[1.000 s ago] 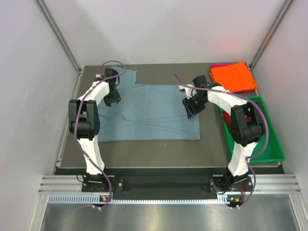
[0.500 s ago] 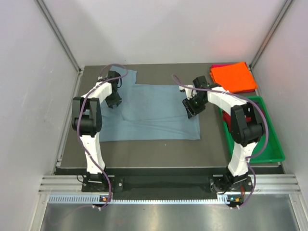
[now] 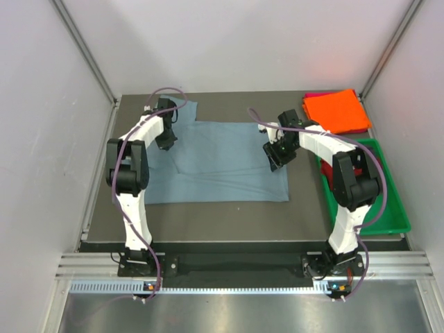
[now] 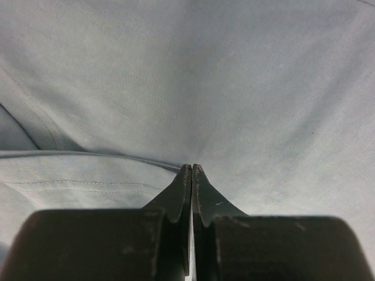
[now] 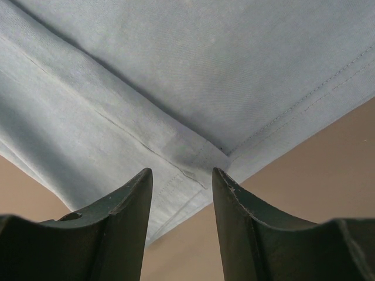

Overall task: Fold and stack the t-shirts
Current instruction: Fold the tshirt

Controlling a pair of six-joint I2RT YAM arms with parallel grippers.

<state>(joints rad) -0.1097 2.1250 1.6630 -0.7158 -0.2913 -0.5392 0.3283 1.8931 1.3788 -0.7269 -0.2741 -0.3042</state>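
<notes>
While the orange shirt (image 3: pixel 336 111) sits folded on a pink shirt (image 3: pixel 312 95) at the far right corner of the worktop (image 3: pixel 208 222), the blue shirt (image 3: pixel 222 163) lies spread out in the middle, hardly folded yet. The left hand (image 4: pixel 191 168) is closed and seems to pinch its cloth near the far left. The right hand (image 5: pixel 182 172) is open over its right edge. A dark red shirt (image 3: pixel 324 171) waits in the green tray (image 3: pixel 388 208).

White walls (image 3: pixel 243 41), dark table (image 3: pixel 229 215) (matte)
</notes>
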